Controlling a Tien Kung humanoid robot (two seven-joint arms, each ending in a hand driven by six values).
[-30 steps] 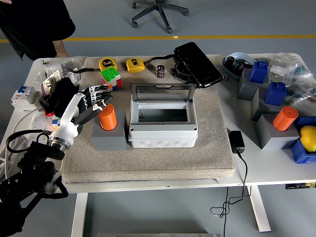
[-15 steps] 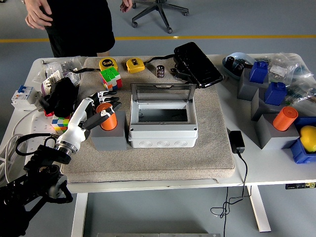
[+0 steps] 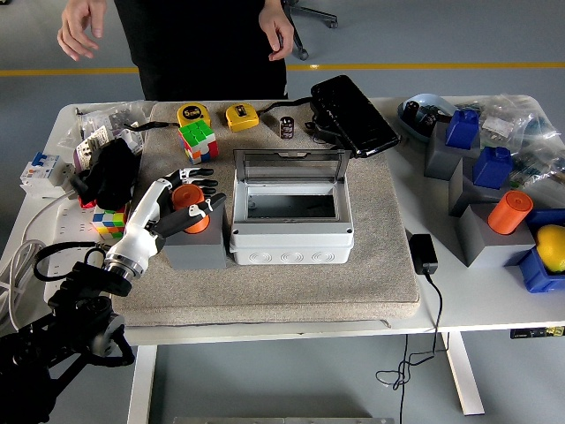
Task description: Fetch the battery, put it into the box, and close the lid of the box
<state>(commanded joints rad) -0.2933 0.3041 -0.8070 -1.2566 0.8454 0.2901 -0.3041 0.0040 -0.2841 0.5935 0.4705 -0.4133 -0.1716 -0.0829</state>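
Moved further in over the beige mat (image 3: 291,283) since a second ago: left hand (image 3: 181,201), then short of the orange battery (image 3: 191,207), now open around it, fingers (image 3: 199,181) reaching over the top and far side, thumb on the near side. Not yet grasping the battery, which still stands upright in its grey holder block (image 3: 196,249), just left of the grey box (image 3: 291,216). Box open, clear lid (image 3: 290,164) tilted back at the far side, inside bare. Also shifted: person (image 3: 212,40) at the far edge, now behind the left half of the table (image 3: 481,296), both hands hanging free. Unchanged on the mat: Rubik's cube (image 3: 198,139), two yellow tape measures (image 3: 216,116), black case (image 3: 353,115). Off to the right, a second orange battery (image 3: 509,211) in another grey block. No right hand anywhere in view.
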